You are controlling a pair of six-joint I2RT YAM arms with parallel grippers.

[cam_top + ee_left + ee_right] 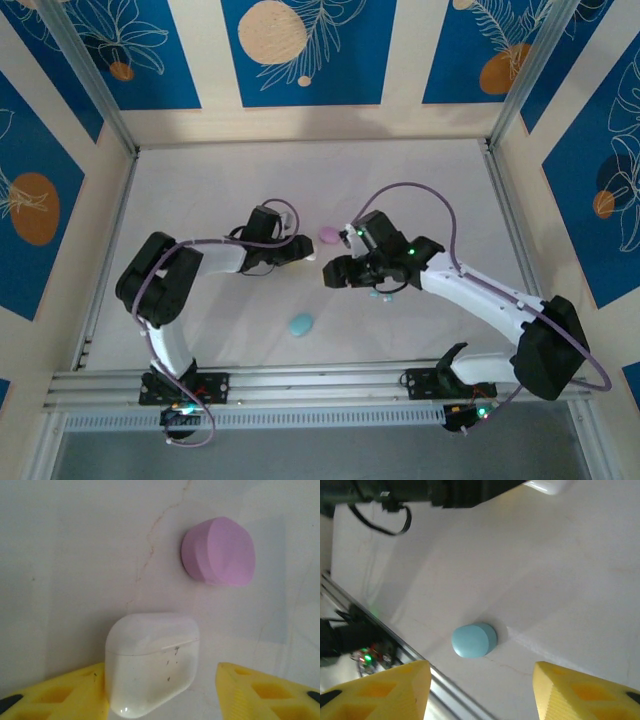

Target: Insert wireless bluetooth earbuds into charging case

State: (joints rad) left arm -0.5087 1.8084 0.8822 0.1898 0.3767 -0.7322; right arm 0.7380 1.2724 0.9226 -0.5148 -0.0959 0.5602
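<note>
**Items on your table (200, 180)**

1. Left gripper (308, 252): jaws spread, pinching nothing. In its wrist view the white case (152, 662) stands between the yellow fingers (60, 692) with its lid down. The case touches the finger at 9 o'clock, and there is a clear gap to the finger at 3 o'clock.
2. Pink case (218, 551): on the table at 1 o'clock of the white case, near it but apart.
3. Right gripper (330, 272): jaws spread, with nothing between them. You will find it at 4 o'clock of the left gripper, just beside it.
4. Cyan case (301, 324): alone on the table at 6 o'clock of both grippers, apart from them. In the right wrist view it lies beyond the fingertips.
5. Cyan specks (378, 293): beneath the right arm, at 3 o'clock of the right gripper. They are too small for you to tell whether they are earbuds.
</note>
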